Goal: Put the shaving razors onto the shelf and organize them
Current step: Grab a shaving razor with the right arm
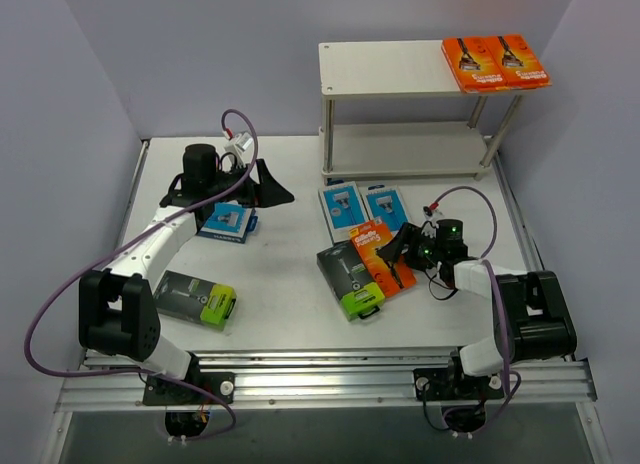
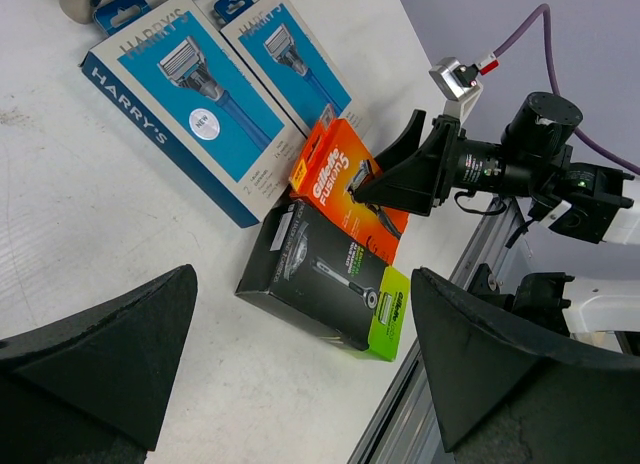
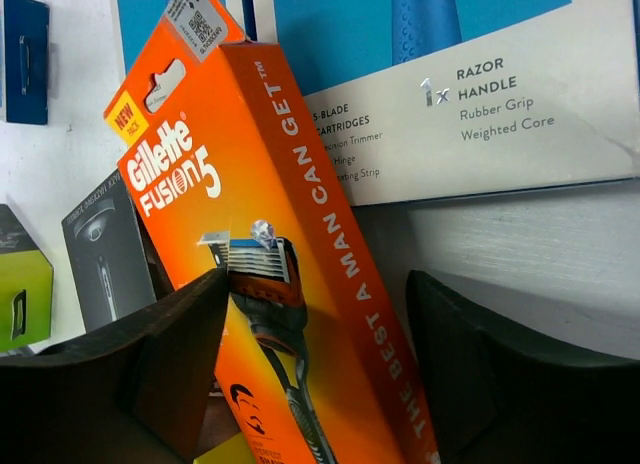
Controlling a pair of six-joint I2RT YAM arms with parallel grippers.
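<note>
The orange Gillette Fusion5 pack is glossy printed cardboard; the right gripper has matt black fingers (faintly grainy).

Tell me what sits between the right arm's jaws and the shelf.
Two blue razor packs lie between those jaws and the shelf, shown in the top view.

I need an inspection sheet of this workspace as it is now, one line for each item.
Surface: white table, no spills seen.
Job's things: shelf holds two orange packs on its top board; on the table lie a third orange pack, three blue packs and two black packs.
Clutter: nothing seen.
Claws: left claw open, empty; right claw straddles the third orange pack, grip unclear.
Cables: purple cables loop from both arms.
Surroundings: plain walls on three sides.
</note>
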